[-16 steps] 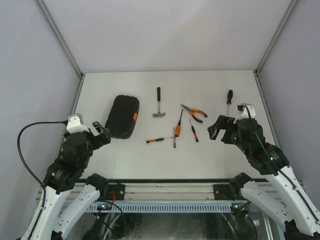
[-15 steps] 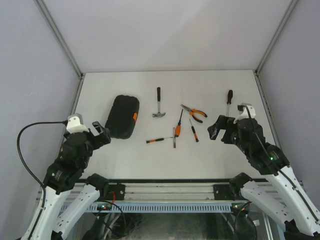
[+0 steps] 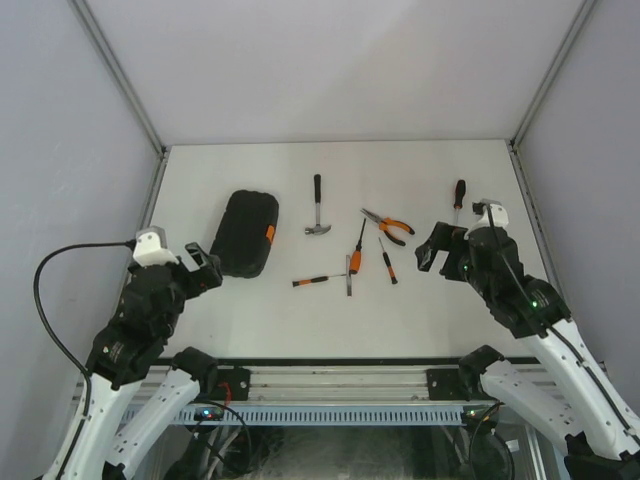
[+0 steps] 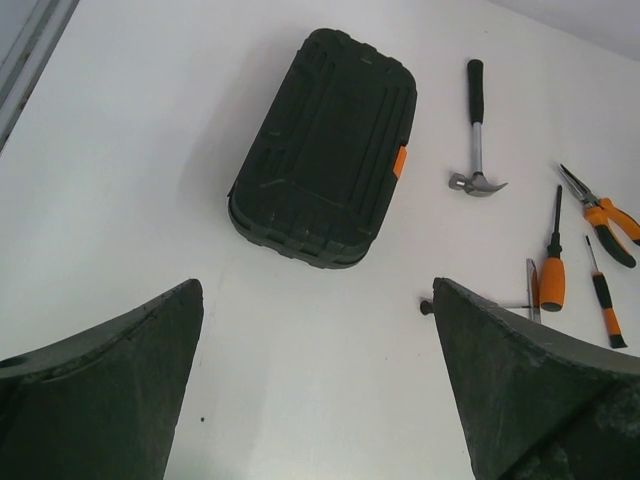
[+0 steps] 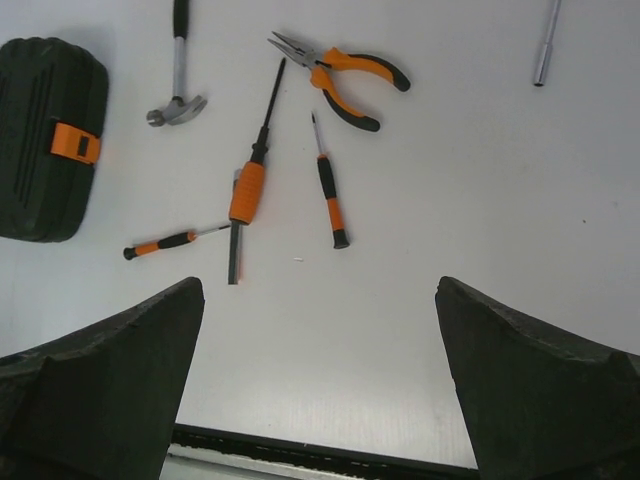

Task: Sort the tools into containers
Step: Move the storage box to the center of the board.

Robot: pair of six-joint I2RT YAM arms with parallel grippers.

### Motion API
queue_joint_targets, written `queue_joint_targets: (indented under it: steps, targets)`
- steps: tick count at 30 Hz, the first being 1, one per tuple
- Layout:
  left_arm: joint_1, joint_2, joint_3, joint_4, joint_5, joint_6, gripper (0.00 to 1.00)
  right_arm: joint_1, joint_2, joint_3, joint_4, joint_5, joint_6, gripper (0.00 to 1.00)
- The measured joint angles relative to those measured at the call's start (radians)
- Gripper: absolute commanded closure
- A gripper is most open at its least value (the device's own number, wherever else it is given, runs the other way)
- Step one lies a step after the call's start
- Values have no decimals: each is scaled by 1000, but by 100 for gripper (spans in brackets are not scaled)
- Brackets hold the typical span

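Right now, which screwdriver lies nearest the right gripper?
The longer black-handled screwdriver, lying alone just beyond the right gripper; the slim black-and-orange screwdrivers are clustered mid-table, farther left.

Right gripper (image 5: 318,320): the dark fingers (image 5: 110,390) are seen spread wide at 7 and 5 o'clock, with only white table (image 5: 480,220) between them. The closed black tool case (image 5: 35,150) is cut off at 9 o'clock, its orange latch (image 5: 75,143) turned toward the tools. The claw hammer (image 5: 178,75) is laid at 11, the orange-handled pliers (image 5: 345,75) at 12. The big orange-handled screwdriver (image 5: 255,160) is pointed toward 12, with a slim grey bar (image 5: 234,262) right along its handle. A small screwdriver (image 5: 328,185) sits just right of it, and another small one (image 5: 165,243) is laid crosswise at 8. A steel shaft (image 5: 546,45) is clipped at 1.
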Motion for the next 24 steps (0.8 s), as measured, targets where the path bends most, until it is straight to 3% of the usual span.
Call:
queue_joint_targets:
  steps: [11,18,24]
  targets:
    - [1,150,0,17,-5,2,0,-36,125,1,43,-99,13,3]
    - [13,316,0,81,-42,-1,2,-36,134,-106,158,-200,33,6]
    - [126,465,0,198,-27,-6,2,-21,169,-163,214,-298,39,6]
